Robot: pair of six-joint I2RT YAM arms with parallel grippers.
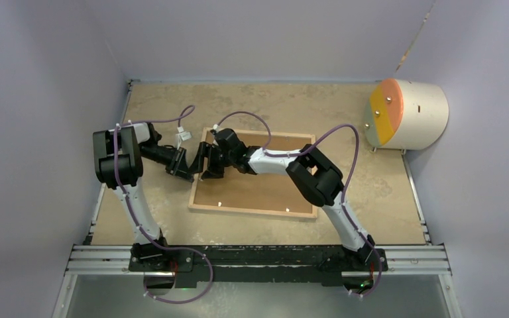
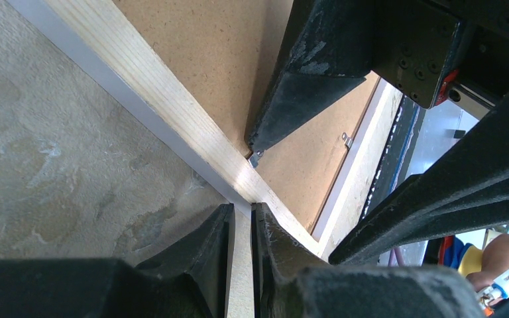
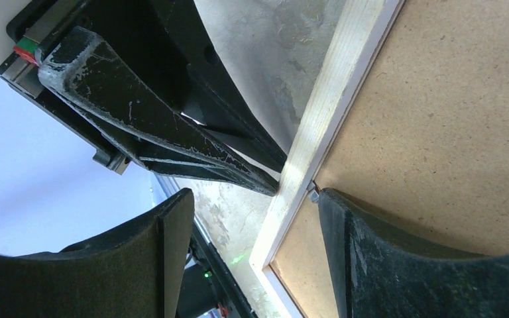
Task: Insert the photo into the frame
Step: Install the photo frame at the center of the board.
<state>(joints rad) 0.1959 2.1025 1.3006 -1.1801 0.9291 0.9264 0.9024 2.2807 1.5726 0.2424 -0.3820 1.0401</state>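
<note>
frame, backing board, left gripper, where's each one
frame [image 1: 252, 210], top view, near wooden rim
backing board [image 1: 265, 189], top view, bare brown middle
left gripper [image 2: 242, 209], left wrist view, fingertips against the outer side of the rim

Pale wood frame [image 1: 252, 210], plain brown backing board [image 1: 265, 189], mottled beige table [image 1: 344, 109].

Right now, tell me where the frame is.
The frame lies back-up in the middle of the top view, its left rail touched from outside by the left gripper.
</note>
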